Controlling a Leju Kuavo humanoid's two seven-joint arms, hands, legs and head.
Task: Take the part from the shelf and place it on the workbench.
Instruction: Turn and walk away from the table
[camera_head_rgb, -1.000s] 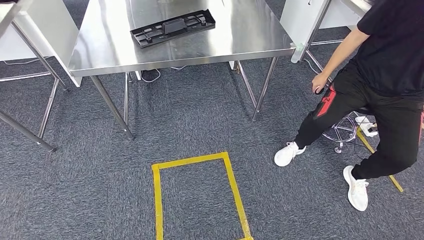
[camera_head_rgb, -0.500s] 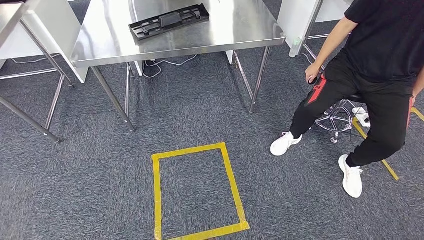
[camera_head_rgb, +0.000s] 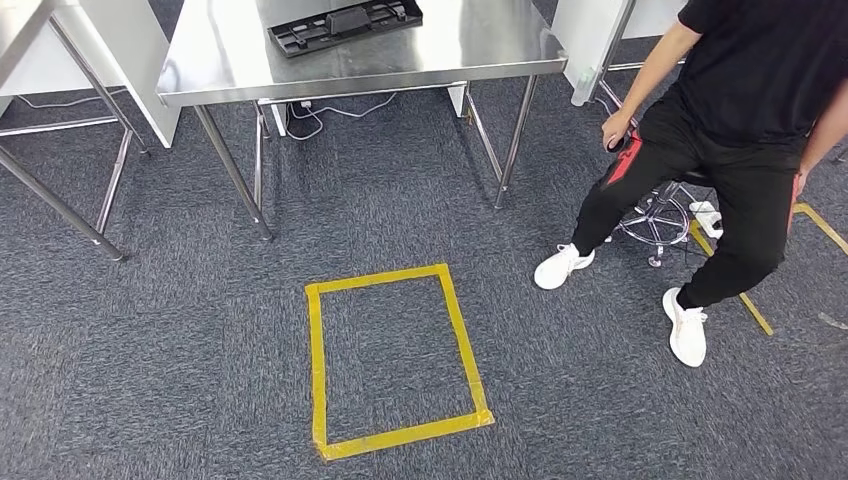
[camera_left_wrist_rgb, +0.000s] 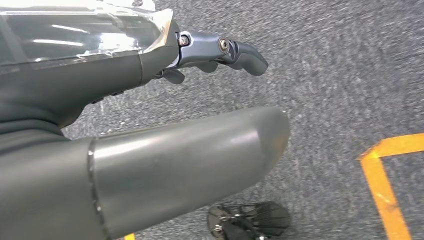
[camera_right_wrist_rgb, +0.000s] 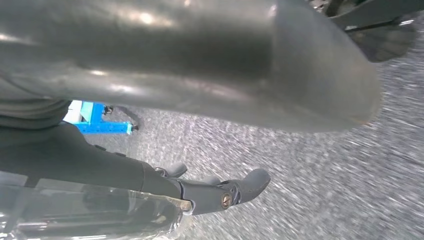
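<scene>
Both hands hang over the grey carpet (camera_head_rgb: 200, 380) holding nothing: the left hand (camera_left_wrist_rgb: 200, 100) with thumb and fingers apart, the right hand (camera_right_wrist_rgb: 210, 125) likewise. The black part (camera_head_rgb: 345, 22) lies flat on the steel workbench (camera_head_rgb: 450, 55), beyond a yellow tape rectangle (camera_head_rgb: 395, 360). A seated person (camera_head_rgb: 740, 120) is beside the bench.

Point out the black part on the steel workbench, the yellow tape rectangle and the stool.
black part (camera_head_rgb: 345, 24), head view, its raised middle block.
yellow tape rectangle (camera_head_rgb: 316, 370), head view, its left strip.
stool (camera_head_rgb: 655, 218), head view, its chrome base.
</scene>
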